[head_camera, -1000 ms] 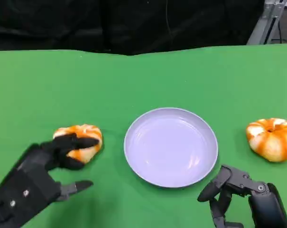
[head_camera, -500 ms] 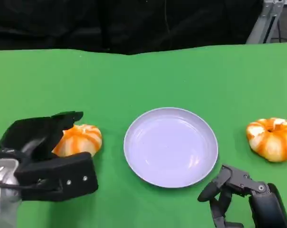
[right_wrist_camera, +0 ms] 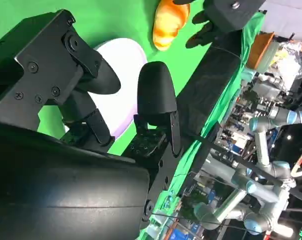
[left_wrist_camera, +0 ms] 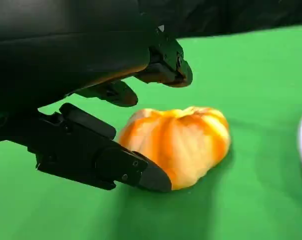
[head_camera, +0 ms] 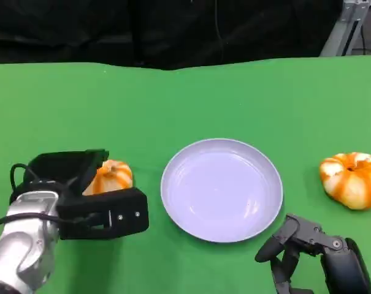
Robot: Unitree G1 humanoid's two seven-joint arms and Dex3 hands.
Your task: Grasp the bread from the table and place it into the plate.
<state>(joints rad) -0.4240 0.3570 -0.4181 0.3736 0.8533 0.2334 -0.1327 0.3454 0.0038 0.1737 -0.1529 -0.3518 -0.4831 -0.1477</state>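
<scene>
Watching my left hand (left_wrist_camera: 98,100), fingers spread around the bread (left_wrist_camera: 178,145) beside the plate (head_camera: 222,188), not clamped. I fear the bread rolls away if they close unevenly; right hand (head_camera: 314,257) sits idle, fingers loosely apart

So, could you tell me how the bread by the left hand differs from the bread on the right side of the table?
The left bread lies left of the plate, partly hidden behind the left hand, whose fingers bracket it; the right bread sits in full view right of the plate. The right hand is clear of the right bread. Both are round, orange-and-cream striped, and rest on the green table, outside the plate.
</scene>
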